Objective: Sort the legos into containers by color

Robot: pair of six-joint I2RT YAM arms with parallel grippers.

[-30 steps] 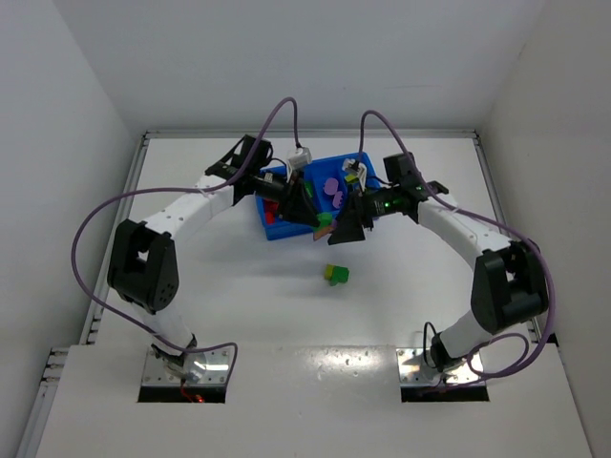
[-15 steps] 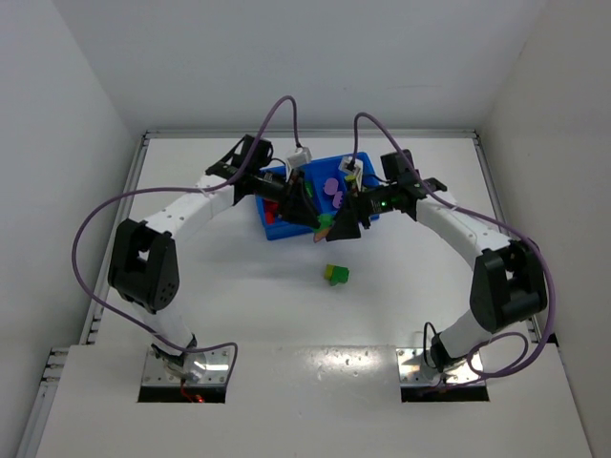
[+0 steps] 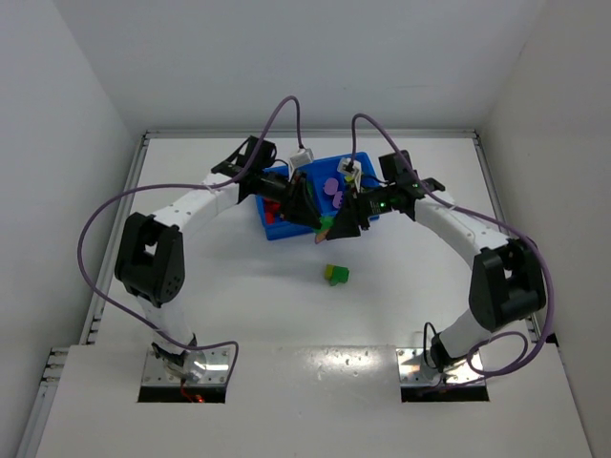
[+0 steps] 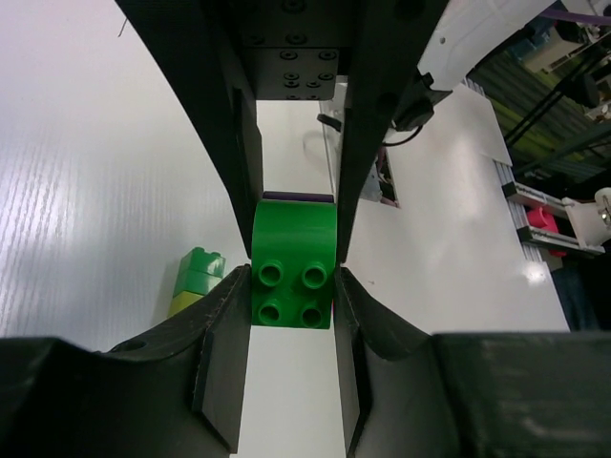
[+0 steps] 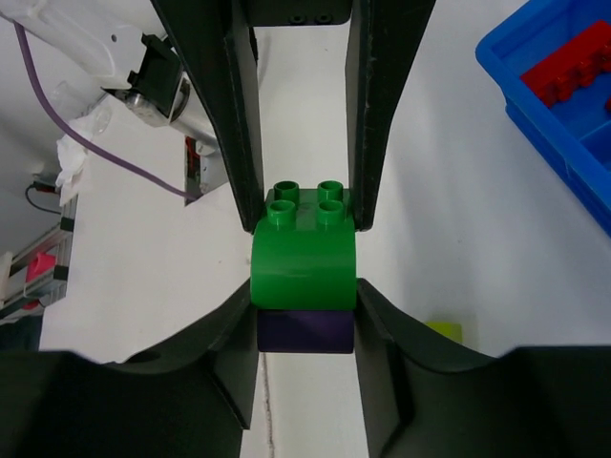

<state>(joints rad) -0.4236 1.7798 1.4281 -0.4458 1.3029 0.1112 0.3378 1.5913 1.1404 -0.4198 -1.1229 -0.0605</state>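
Observation:
A green brick (image 4: 293, 262) stuck to a purple brick (image 5: 305, 329) hangs above the table just in front of the blue tray (image 3: 277, 232). My left gripper (image 4: 293, 277) is shut on the green brick (image 5: 304, 258). Facing it, my right gripper (image 5: 305, 305) is shut on the purple brick, both pads touching its sides. In the top view the two grippers meet tip to tip at this stack (image 3: 326, 225). A green-and-yellow stack (image 3: 336, 275) lies on the table nearer the bases and also shows in the left wrist view (image 4: 194, 280).
The tray's compartments hold purple round bricks (image 3: 332, 188) and red bricks (image 5: 573, 67). The tray wall (image 5: 558, 124) lies behind my right gripper. White walls close in the table on three sides.
The right gripper has moved in towards the left gripper and its jaws have shut on the purple end of the stack. The left gripper keeps its hold on the green brick.

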